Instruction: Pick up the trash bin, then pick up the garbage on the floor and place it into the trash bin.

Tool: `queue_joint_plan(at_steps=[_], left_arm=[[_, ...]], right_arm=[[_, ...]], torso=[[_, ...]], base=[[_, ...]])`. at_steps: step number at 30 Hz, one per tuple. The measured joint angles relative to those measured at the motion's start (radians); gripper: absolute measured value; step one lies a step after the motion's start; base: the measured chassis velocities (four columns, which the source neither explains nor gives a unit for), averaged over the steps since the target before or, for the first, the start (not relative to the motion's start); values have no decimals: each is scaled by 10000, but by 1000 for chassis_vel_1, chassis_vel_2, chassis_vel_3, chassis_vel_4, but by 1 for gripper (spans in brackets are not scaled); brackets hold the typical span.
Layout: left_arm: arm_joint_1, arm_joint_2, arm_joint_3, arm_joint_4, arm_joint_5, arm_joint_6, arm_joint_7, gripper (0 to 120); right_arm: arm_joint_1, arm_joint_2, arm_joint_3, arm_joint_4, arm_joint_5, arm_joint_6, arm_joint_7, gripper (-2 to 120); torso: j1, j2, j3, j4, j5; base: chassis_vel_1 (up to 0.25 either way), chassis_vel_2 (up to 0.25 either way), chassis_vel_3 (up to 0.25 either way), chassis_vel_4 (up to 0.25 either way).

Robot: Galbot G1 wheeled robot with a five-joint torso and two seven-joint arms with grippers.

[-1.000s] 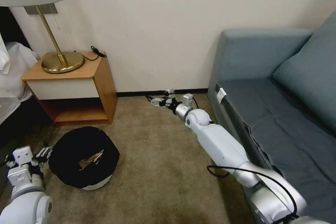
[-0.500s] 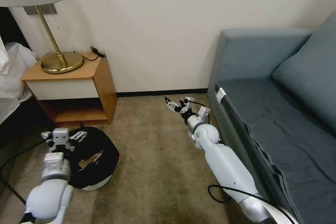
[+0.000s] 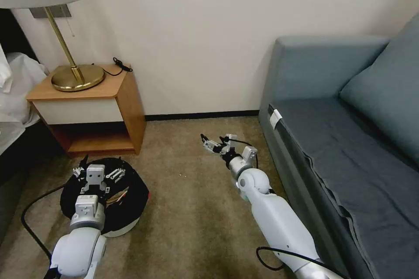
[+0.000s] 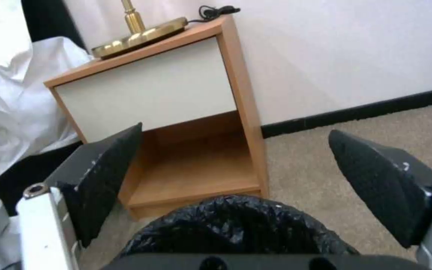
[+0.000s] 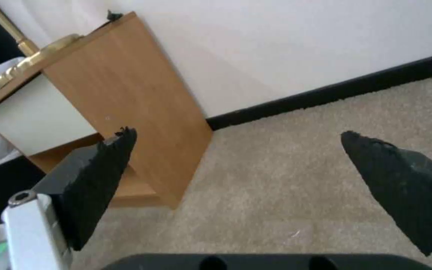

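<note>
The trash bin (image 3: 126, 209) stands on the carpet in front of the nightstand, round and black with a crinkly liner and a pale base. A brownish crumpled piece of garbage (image 3: 117, 196) lies inside it, and a small red bit (image 3: 149, 195) shows at its right side. My left gripper (image 3: 97, 173) hovers open over the bin's near rim. In the left wrist view the liner (image 4: 236, 228) sits below and between the spread fingers (image 4: 106, 172). My right gripper (image 3: 212, 144) hangs open over bare carpet near the sofa, with nothing between its fingers (image 5: 101, 176).
A wooden nightstand (image 3: 126, 109) with a brass lamp (image 3: 77, 77) stands just behind the bin. White bedding (image 3: 13, 91) lies to the left, a grey-blue sofa (image 3: 340, 139) fills the right. A black cable (image 3: 30, 222) loops on the floor by my left arm.
My left arm swung in from the far left and now reaches over the bin. My right arm drew back from the wall and dropped lower. Both grippers stayed open.
</note>
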Motion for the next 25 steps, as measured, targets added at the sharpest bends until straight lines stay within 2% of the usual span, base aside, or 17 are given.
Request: queue_joint_plan(at_steps=[25], left_arm=[[2, 7, -26, -1, -38, 0, -7, 100]], right_arm=[[37, -9, -26, -16, 9, 8, -21, 100]], torso=[[0, 0, 0, 0, 0]], base=[[0, 0, 0, 0]])
